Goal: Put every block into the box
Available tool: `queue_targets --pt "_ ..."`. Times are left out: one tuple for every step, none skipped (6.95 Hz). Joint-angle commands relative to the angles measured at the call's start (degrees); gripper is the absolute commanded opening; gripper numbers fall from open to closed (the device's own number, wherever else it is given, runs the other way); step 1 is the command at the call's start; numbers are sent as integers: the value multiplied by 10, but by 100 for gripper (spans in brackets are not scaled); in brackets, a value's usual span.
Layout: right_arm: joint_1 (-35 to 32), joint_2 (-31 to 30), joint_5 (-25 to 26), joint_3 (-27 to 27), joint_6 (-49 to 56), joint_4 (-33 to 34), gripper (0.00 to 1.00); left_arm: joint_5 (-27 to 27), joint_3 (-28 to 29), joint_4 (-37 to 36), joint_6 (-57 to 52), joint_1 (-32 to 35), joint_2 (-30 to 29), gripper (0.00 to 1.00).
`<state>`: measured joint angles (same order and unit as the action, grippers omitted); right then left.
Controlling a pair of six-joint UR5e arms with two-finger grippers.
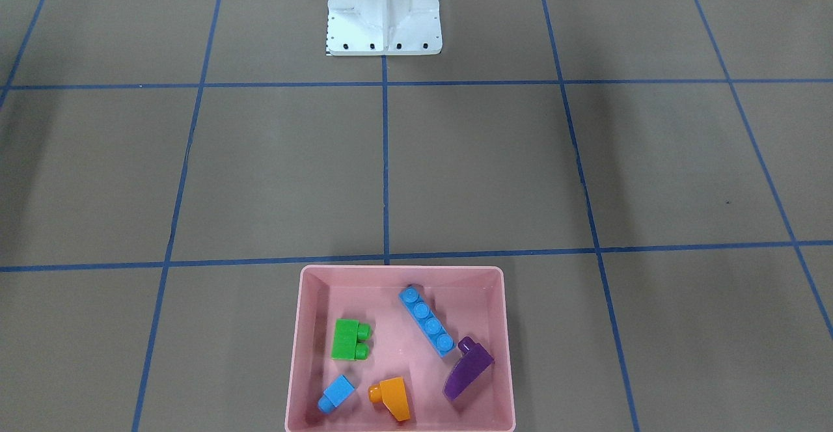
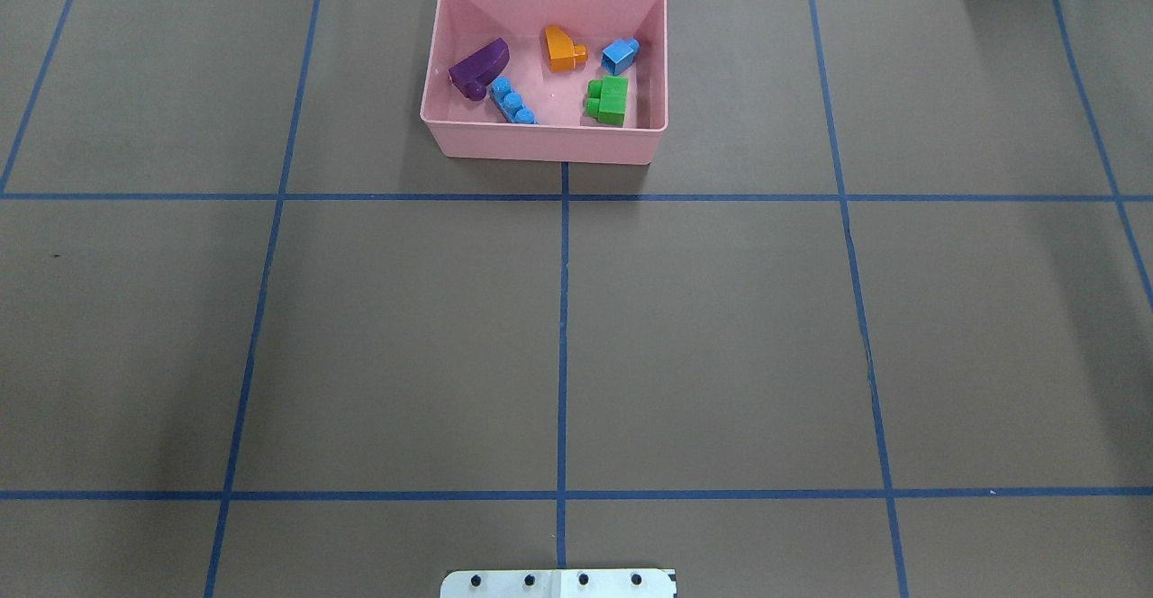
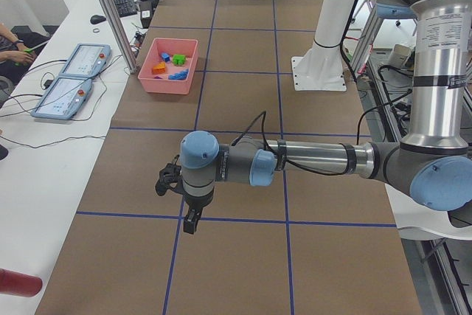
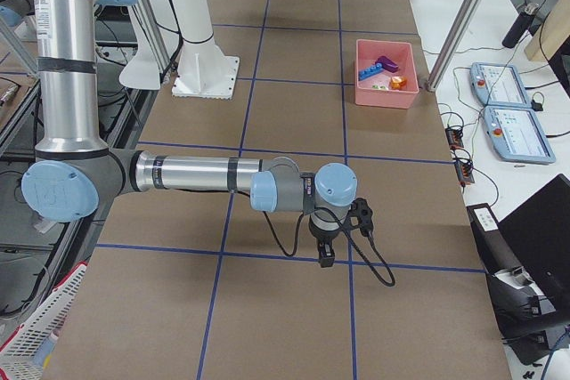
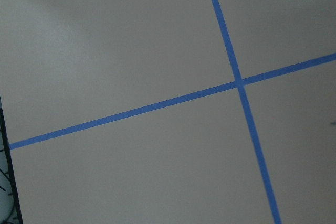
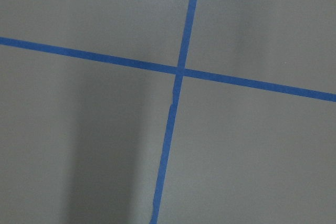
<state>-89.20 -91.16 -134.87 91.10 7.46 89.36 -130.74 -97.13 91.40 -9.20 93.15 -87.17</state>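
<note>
The pink box (image 1: 400,267) (image 2: 549,143) stands at the table's far middle edge from the robot. Inside it lie a green two-stud block (image 1: 348,339), a long blue block (image 1: 427,320), a purple sloped block (image 1: 468,370), an orange sloped block (image 1: 392,397) and a tiny blue block (image 1: 337,393). My left gripper (image 3: 190,219) hangs over bare table far from the box, seen only in the exterior left view. My right gripper (image 4: 326,255) does the same in the exterior right view. I cannot tell whether either is open or shut. Both wrist views show only blue tape lines.
The white robot base (image 1: 384,12) stands at the table's robot side. Blue tape marks a grid on the brown surface. Two control pendants (image 3: 70,86) and cables lie on a side bench, where a person's hand (image 3: 15,53) rests.
</note>
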Motion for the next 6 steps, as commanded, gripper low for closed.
queue_targets --pt "-11 -1 -16 -3 -1 -2 100 -17 -24 -29 25 -2 18 100" --pt "-14 1 -17 -3 -1 -4 100 -17 -24 -29 27 -2 18 100" --pt "-15 0 -21 -3 -2 -4 100 -17 -26 -29 37 -2 17 100" --pt "-16 -1 -22 -3 -2 -4 100 -18 -30 -29 60 -2 16 100" --pt "-19 0 -22 5 -3 -4 100 -18 -29 -29 60 -3 16 100" --pt "-19 7 -20 20 -36 -5 100 -18 -30 -29 60 -3 16 100"
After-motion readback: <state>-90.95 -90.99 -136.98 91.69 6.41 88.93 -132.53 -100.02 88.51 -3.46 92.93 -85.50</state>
